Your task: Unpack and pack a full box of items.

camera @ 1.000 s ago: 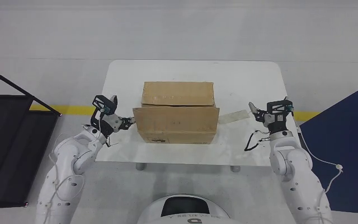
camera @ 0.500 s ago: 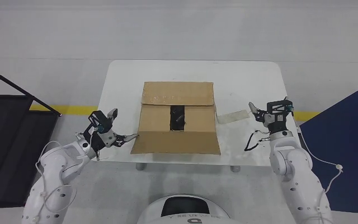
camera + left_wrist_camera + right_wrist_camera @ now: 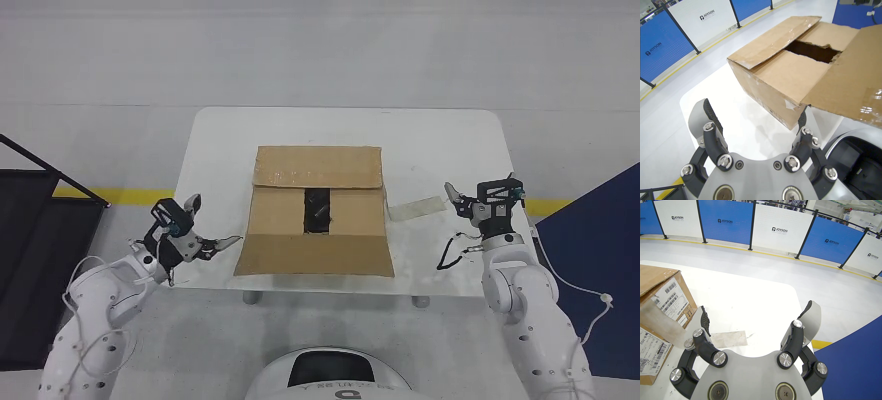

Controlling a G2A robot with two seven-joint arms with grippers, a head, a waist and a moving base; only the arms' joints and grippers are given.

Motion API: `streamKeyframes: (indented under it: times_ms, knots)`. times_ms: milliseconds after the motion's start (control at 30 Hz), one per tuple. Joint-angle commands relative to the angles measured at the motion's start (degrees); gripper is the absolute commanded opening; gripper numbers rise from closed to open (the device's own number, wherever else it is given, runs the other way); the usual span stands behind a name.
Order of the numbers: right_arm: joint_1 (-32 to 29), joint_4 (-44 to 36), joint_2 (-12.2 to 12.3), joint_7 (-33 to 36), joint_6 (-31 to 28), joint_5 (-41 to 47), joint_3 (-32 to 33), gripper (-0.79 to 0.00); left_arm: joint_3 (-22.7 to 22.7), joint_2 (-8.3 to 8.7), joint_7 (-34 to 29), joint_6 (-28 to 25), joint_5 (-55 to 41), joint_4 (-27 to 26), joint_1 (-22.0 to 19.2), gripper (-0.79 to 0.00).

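While inner flaps [image 3: 277, 212] cover most of the box [image 3: 316, 165], opening step in hand | left gripper [image 3: 224, 244], right gripper [image 3: 456, 196] both spread, empty | next: likely fold inner flaps outward.

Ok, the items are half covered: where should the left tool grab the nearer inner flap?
I'd take the inner flap by its free edge along the dark gap, coming from above with one finger in the gap. It lies flat, hinged at the cardboard box's end nearest the left tool.
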Motion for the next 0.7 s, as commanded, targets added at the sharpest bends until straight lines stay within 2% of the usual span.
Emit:
streamKeyframes:
  times_ms: [0, 100, 167, 233, 367, 667]
  knots:
    - [0.0, 0.0, 0.0, 0.0, 0.0, 0.0, 0.0, 0.000, -0.9, -0.05, -0.6, 0.7, -5.3, 0.5, -0.3, 0.000]
    - [0.0, 0.0, 0.0, 0.0, 0.0, 0.0, 0.0, 0.000, -2.2, -0.27, -1.0, 6.6, -8.2, -0.4, -0.3, 0.000]
    - [0.4, 0.8, -0.1, 0.1, -0.9, 3.1, 0.2, 0.000, -1.7, -0.49, -0.7, 8.5, -10.5, -0.7, 0.1, 0.000]
    - [2.0, 1.9, -0.1, 1.2, -2.1, 4.4, 1.0, 0.000, -1.9, -0.50, -1.2, 8.5, -12.1, -0.5, 0.0, 0.000]
    - [7.3, 4.8, -0.7, 4.4, 3.0, 3.2, -2.3, 0.000, -1.9, -0.50, -1.2, 8.5, -12.1, -0.5, 0.0, 0.000]
    - [7.3, 4.8, -0.7, 4.4, 3.0, 3.2, -2.3, 0.000, -1.9, -0.50, -1.2, 8.5, -12.1, -0.5, 0.0, 0.000]
